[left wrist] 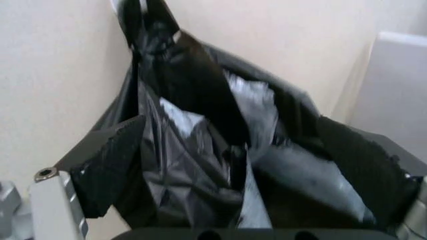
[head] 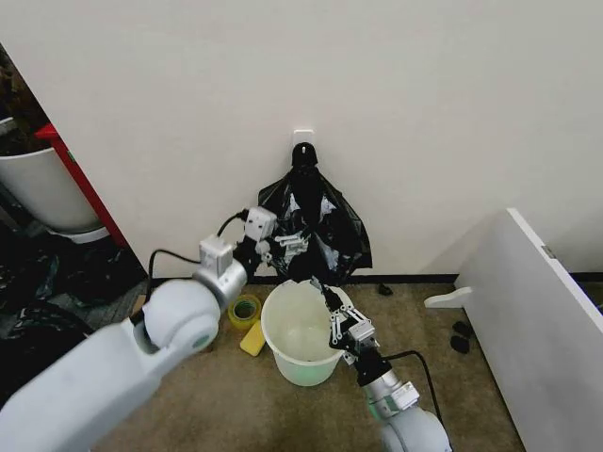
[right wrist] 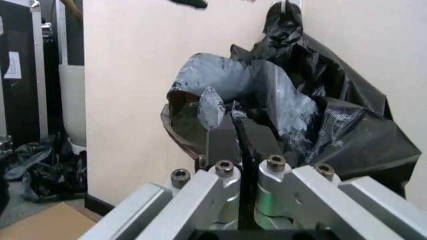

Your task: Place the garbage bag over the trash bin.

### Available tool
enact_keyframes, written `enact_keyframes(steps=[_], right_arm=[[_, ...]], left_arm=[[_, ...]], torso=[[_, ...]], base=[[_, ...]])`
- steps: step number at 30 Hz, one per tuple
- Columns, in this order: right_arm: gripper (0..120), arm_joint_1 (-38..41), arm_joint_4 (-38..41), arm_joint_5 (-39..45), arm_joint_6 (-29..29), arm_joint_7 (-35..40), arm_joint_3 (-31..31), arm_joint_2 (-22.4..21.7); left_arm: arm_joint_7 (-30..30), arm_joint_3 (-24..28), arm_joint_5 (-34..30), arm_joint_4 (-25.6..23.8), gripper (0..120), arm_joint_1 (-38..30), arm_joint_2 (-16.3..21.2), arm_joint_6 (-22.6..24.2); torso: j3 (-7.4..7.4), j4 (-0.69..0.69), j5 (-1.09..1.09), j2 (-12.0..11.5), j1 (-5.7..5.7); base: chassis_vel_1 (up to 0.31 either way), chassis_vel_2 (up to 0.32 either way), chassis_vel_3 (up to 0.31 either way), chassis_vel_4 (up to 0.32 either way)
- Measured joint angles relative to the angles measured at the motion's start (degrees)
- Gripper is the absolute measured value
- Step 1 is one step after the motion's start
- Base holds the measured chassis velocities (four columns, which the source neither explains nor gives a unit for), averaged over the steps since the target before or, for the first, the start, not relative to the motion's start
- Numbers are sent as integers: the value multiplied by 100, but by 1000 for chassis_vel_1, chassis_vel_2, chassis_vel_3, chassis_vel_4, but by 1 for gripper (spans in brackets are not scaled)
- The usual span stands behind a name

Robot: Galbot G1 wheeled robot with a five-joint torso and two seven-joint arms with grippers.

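Reaching into the hanging garbage bag (head: 325, 226) above our trash bin (head: 300, 331).
Our left gripper (head: 281, 247) spreads wide against its folds; our right gripper (head: 332, 303) pinches its lower edge over the bin's rim.

The trash bin (head: 300, 331) stands before the wall (head: 377, 94), below the hanging garbage bag (head: 316, 221).

Head view evenly lit, diffuse light, wall (head: 424, 104) bright with soft shadows only; left edge of the room dim. Left wrist view soft and blurred throughout, pale glare patches on the glossy garbage bag (left wrist: 200, 150). Right wrist view: near gripper links (right wrist: 267, 200) out of focus, sheen on bag folds.
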Motion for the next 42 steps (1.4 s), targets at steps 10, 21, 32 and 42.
enact_keyframes(steps=[10,21,32,42], right_arm=[[0,-62,98,-8,25,21,40,26],[0,-179,157,-27,79,31,85,-29],[0,-123,141,-24,66,46,53,-33],[0,-117,135,28,31,83,45,-64]], left_arm=[[-70,258,-1210,114,98,-740,-27,1283],[-389,542,-1230,689,85,-860,-364,1347],[-400,559,-1132,697,42,-856,-407,1217],[-392,491,-1017,774,7,-710,-453,1153]], torso=[[0,1,0,0,-1],[0,0,0,0,0],[0,0,0,0,-1],[0,0,0,0,-1]], base=[[0,0,0,0],[0,0,0,0],[0,0,0,0],[0,0,0,0]])
